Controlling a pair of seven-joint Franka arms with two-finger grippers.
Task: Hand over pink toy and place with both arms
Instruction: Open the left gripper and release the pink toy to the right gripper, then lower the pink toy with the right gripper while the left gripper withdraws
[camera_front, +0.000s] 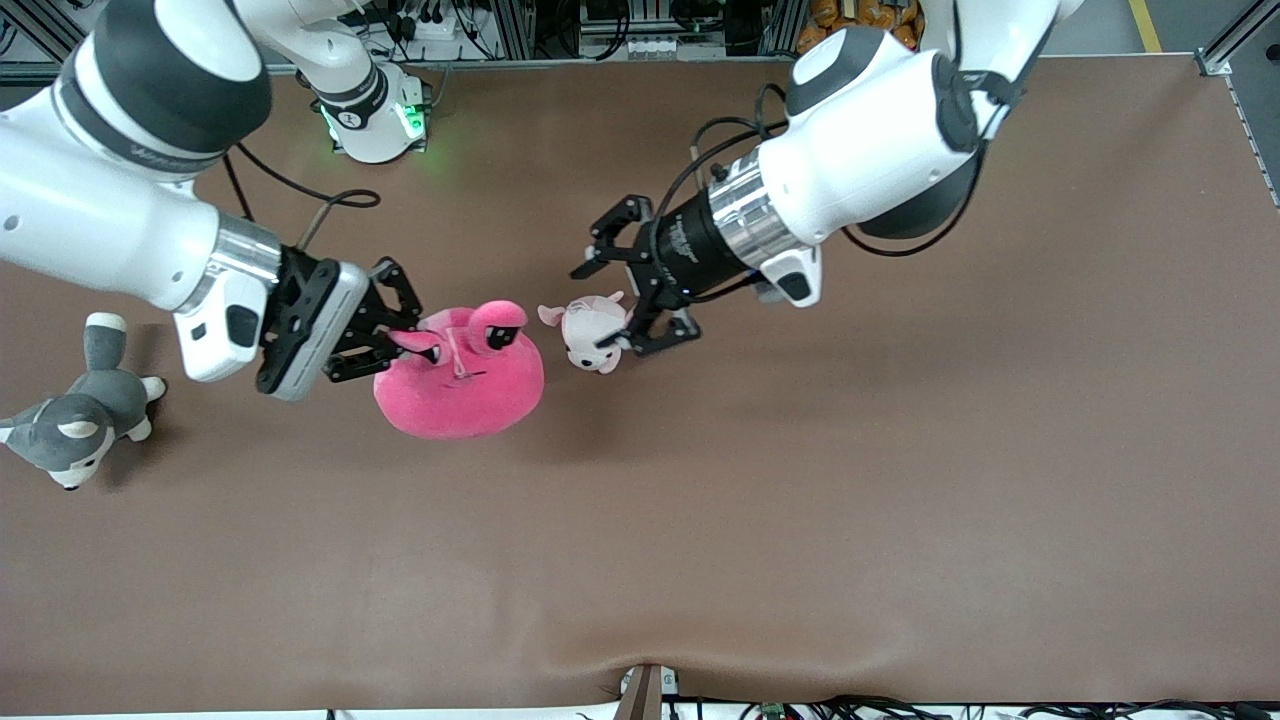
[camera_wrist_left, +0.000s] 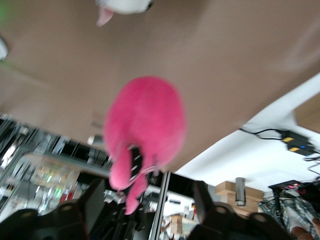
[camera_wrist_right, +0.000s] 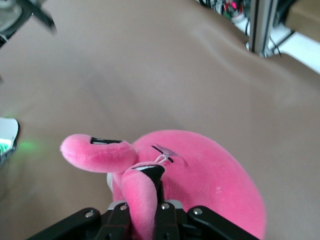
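The pink toy (camera_front: 462, 385) is a round hot-pink plush, in the middle of the table toward the right arm's end. My right gripper (camera_front: 405, 340) is shut on one of its ears; in the right wrist view the ear sits pinched between the fingers of that gripper (camera_wrist_right: 144, 207) and the body (camera_wrist_right: 210, 180) hangs below. My left gripper (camera_front: 615, 300) is open and empty, beside the toy and over the small white-and-pale-pink plush (camera_front: 588, 335). In the left wrist view the pink toy (camera_wrist_left: 145, 125) lies ahead of the wide-open left gripper (camera_wrist_left: 148, 195).
A grey-and-white husky plush (camera_front: 75, 420) lies at the right arm's end of the table. The small plush also shows in the left wrist view (camera_wrist_left: 125, 5). A black cable (camera_front: 330, 200) runs by the right arm's base (camera_front: 375, 110). The brown tabletop (camera_front: 800, 500) is bare nearer the front camera.
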